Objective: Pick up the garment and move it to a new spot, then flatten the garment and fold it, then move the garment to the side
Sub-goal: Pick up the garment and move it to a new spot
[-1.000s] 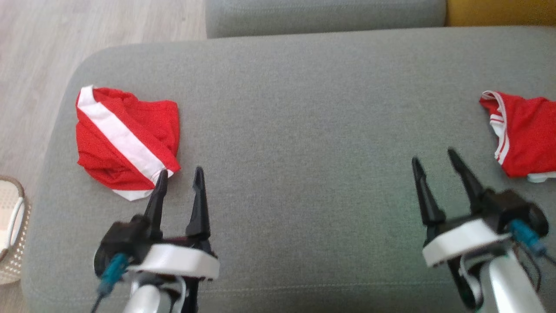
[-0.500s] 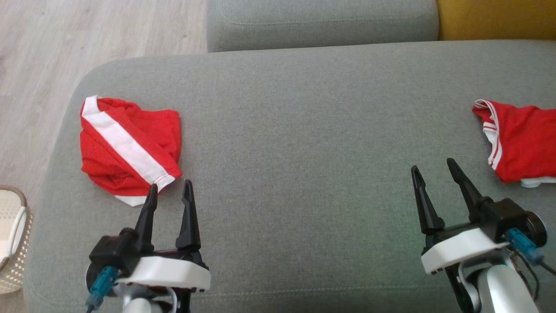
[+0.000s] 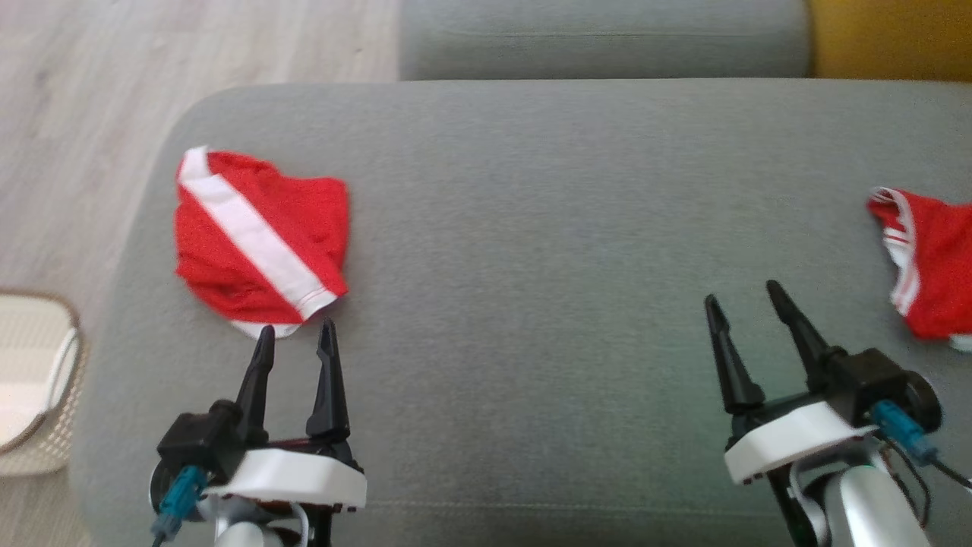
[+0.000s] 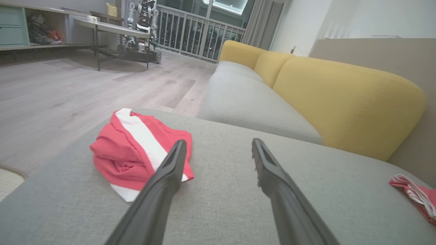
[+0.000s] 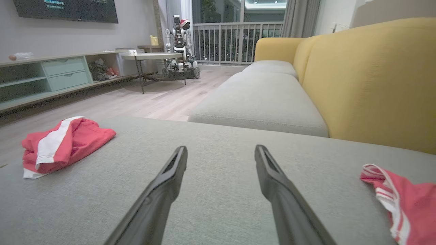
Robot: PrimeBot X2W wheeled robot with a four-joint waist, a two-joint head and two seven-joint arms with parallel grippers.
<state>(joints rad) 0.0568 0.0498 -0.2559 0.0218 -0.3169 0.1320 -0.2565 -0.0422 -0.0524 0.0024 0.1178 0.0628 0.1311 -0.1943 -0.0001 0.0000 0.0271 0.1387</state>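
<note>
Head camera swung since half a second earlier, so your whole scene slid rightward; the folded red garment (image 3: 258, 243) lay at the left end of the grey couch seat (image 3: 531, 228).
You had the left gripper (image 3: 297, 328) with fingers spread and nothing between them, tips at the garment's near hem; contact could not be told. The garment's white stripe faced up. Your right gripper (image 3: 744, 292) was likewise spread and empty over bare seat, near a second red garment (image 3: 930, 266) with white trim at the right. A pale basket (image 3: 45, 441) stood on the wood floor (image 3: 76, 114) beside the couch's left end.
</note>
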